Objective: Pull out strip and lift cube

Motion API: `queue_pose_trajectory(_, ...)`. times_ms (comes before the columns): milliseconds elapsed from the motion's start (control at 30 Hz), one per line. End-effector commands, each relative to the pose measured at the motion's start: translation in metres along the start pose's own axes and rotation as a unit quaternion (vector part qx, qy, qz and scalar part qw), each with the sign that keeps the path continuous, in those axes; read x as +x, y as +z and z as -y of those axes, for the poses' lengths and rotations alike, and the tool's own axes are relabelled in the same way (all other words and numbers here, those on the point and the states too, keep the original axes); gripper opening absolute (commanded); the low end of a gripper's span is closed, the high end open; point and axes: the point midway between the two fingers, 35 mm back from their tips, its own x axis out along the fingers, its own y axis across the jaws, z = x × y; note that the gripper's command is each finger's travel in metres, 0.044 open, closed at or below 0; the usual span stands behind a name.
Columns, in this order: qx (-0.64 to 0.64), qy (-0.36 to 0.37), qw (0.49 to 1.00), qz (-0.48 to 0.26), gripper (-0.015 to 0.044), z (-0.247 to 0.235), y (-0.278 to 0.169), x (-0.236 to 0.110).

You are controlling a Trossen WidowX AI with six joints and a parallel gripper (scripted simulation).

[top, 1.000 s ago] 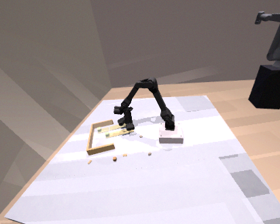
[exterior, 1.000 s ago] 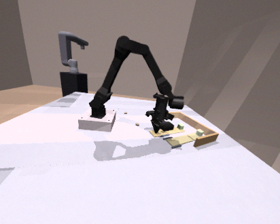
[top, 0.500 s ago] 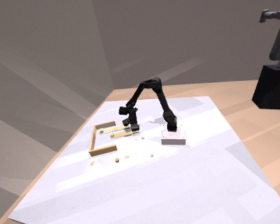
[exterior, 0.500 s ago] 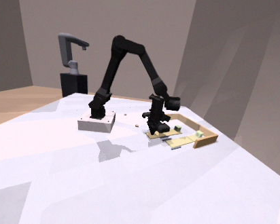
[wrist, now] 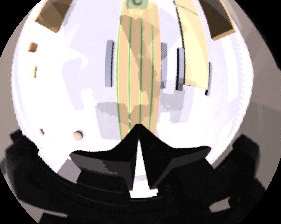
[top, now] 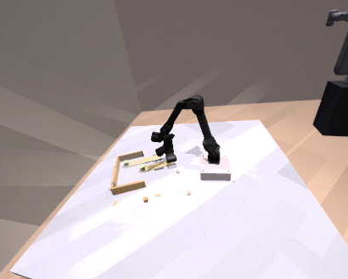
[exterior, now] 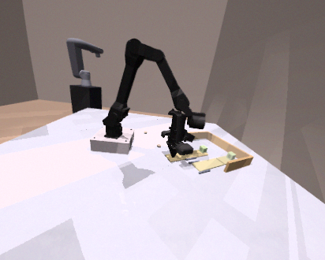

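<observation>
My gripper (top: pixel 171 161) (exterior: pixel 173 153) (wrist: pixel 138 125) is down at the table and shut on the near end of a tan strip (top: pixel 158 166) (exterior: pixel 188 156) (wrist: pixel 134 63) with green lines. This strip carries a pale green cube (top: pixel 143 169) (exterior: pixel 203 149) with a dark label at its far end. A second tan strip (top: pixel 142 161) (exterior: pixel 211 163) (wrist: pixel 191 36) lies beside it, with its own green cube (top: pixel 126 164) (exterior: pixel 230 155) close to the wooden frame. In the wrist view the held strip runs straight away from the fingers.
A three-sided wooden frame (top: pixel 115 173) (exterior: pixel 237 162) (wrist: pixel 54 6) surrounds the strips' far ends. Several small tan bits (top: pixel 145 199) lie in front. The arm's base block (top: pixel 216 172) (exterior: pixel 111 145) stands nearby. A grey arm on a black pedestal (top: pixel 339 106) (exterior: pixel 85 96) stands off the mat.
</observation>
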Motion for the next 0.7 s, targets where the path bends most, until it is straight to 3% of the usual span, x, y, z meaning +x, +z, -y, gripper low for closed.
queue_pose_trajectory(0, 0.002, 0.006, 1.000, -0.017, 0.0000, -0.003, -0.016, 0.006)
queue_pose_trajectory(667, 0.002, 0.006, 1.000, -0.018, 0.0000, -0.003, -0.044, 0.005)
